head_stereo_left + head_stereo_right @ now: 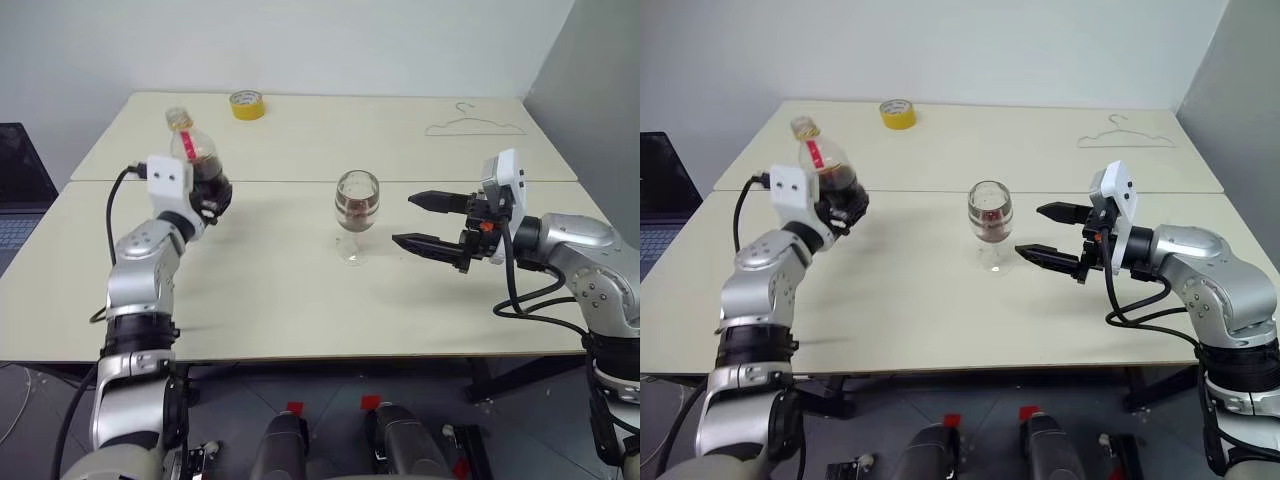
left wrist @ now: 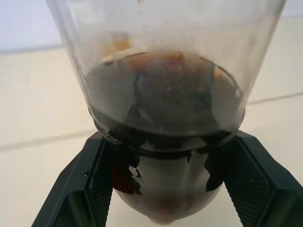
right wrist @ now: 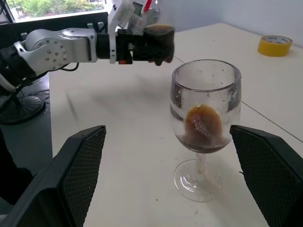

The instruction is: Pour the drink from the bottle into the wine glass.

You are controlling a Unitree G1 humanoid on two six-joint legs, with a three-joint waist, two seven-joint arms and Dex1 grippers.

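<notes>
My left gripper (image 1: 207,190) is shut on the lower body of the clear bottle (image 1: 192,148), with its fingers (image 2: 80,189) on either side. The bottle is held nearly upright above the table's left, neck leaning slightly away, with dark drink (image 2: 165,104) in its lower part. The wine glass (image 1: 357,208) stands upright at the table's middle, with some dark, foamy drink (image 3: 202,126) in its bowl. My right gripper (image 1: 428,222) is open just right of the glass, pointing at it without touching. In the right wrist view its fingers (image 3: 71,179) stand wide on both sides of the glass.
A yellow tape roll (image 1: 247,104) lies at the far edge of the table. A wire hanger (image 1: 475,126) lies at the back right. A seam (image 1: 300,182) between two tabletops runs across behind the glass. A dark laptop (image 1: 18,195) sits off the left side.
</notes>
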